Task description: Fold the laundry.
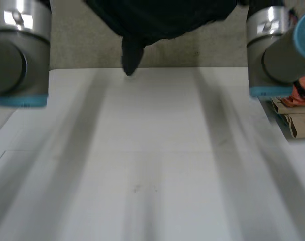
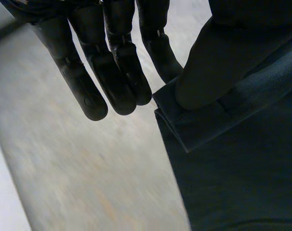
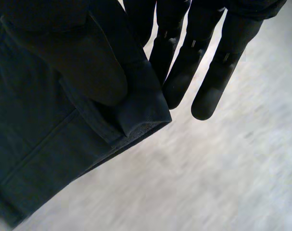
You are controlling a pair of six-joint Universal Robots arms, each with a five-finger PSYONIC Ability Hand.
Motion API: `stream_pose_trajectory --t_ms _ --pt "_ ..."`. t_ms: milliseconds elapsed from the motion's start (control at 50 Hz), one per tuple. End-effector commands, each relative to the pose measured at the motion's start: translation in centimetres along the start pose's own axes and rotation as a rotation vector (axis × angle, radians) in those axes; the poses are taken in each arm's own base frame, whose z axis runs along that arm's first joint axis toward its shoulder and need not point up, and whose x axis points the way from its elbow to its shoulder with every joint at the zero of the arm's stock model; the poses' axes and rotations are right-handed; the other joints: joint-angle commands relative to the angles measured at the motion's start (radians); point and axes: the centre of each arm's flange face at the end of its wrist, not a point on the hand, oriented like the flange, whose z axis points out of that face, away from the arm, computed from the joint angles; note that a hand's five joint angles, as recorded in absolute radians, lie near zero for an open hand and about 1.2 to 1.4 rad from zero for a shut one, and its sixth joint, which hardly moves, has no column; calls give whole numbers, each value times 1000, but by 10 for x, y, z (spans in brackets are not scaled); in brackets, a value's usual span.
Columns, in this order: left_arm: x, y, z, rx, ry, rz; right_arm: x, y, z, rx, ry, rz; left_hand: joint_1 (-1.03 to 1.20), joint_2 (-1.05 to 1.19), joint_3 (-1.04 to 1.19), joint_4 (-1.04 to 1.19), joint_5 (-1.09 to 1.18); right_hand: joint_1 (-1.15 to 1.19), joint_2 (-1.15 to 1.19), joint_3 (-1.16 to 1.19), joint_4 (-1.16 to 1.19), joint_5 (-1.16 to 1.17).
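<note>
Left hand (image 2: 112,62): fingers straight, thumb pressed onto a hemmed corner of the dark garment (image 2: 232,168), so that corner is pinched between thumb and fingers
Right hand (image 3: 203,67): the same grip on another hemmed corner, with the thumb clamping the cloth against straight fingers
Garment: in the head view it hangs in the air at 12 o'clock, beyond the far edge of the white table (image 1: 152,160); one dangling tail (image 1: 131,55) reaches about down to that edge
Why held so: with a corner in each hand the cloth hangs open and its weight pulls creases out, probably a set-up for laying it flat
Arms: left arm (image 1: 19,55) at 10 o'clock and right arm (image 1: 273,50) at 2 o'clock, well apart, which suits spreading the cloth wide
Beside the table: folded tan cloths (image 1: 298,123) with an orange (image 1: 304,88) one on top at 3 o'clock, well apart from the garment
Stage: folding not yet begun
Next move calls for: bringing both corners evenly toward 6 o'clock so the cloth lands flat
Risk: a thumb pinch on a hem could slip
</note>
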Motion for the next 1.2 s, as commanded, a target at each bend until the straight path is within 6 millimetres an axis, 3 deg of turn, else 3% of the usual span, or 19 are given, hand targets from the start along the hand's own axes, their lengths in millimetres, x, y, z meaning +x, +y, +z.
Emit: stream_pose_trajectory --t_ms 20,40,140,220,280,320,480,560,640,700,780,860,940,960,1020,1060,1100,1200 --pt "26 47 -67 -273 121 -6 -34 68 -51 -256 -164 -16 275 198 203 196 229 281 225 210 199 212" --pt "35 58 -86 -347 158 -11 -44 83 -67 -306 -218 -21 275 198 203 196 229 281 225 210 199 212" --pt "65 87 -150 -590 266 -11 -66 122 -115 -438 -347 -28 275 198 203 196 229 281 225 210 199 212" --pt "73 87 -186 -746 297 32 -67 132 -139 -512 -394 -69 275 198 203 196 229 281 225 210 199 212" --pt "69 81 -205 -858 309 74 -65 127 -158 -577 -447 -94 275 198 203 196 229 281 225 210 199 212" --pt "64 75 -211 -903 319 89 -61 120 -165 -611 -471 -108 275 198 203 196 229 281 225 210 199 212" --pt "41 34 -246 -1147 461 145 -26 57 -202 -813 -628 -183 275 198 203 196 229 281 225 210 199 212" --pt "35 0 -281 -1301 637 155 -3 13 -243 -983 -784 -223 275 198 203 196 229 281 225 210 199 212" --pt "38 -38 -305 -1310 820 110 14 -14 -272 -1033 -916 -321 275 198 203 196 229 281 225 210 199 212" --pt "39 -56 -312 -1286 897 73 22 -23 -281 -1030 -962 -367 275 198 203 196 229 281 225 210 199 212" --pt "38 -69 -308 -1230 927 48 25 -24 -285 -1021 -979 -393 275 198 203 196 229 281 225 210 199 212" --pt "48 -56 -280 -1127 837 30 22 -20 -276 -991 -931 -358 275 198 203 196 229 281 225 210 199 212" --pt "62 -16 -245 -1028 717 55 9 14 -257 -977 -817 -284 275 198 203 196 229 281 225 210 199 212" --pt "64 4 -226 -976 660 82 2 27 -248 -965 -765 -257 275 198 203 196 229 281 225 210 199 212" --pt "66 34 -199 -897 589 136 -3 46 -229 -940 -663 -227 275 198 203 196 229 281 225 210 199 212" --pt "73 65 -179 -830 544 191 -4 53 -221 -934 -620 -232 275 198 203 196 229 281 225 210 199 212" --pt "83 83 -157 -728 511 242 -4 63 -206 -916 -558 -257 275 198 203 196 229 281 225 210 199 212" --pt "103 121 -122 -580 433 302 -12 88 -175 -842 -454 -280 275 198 203 196 229 281 225 210 199 212"
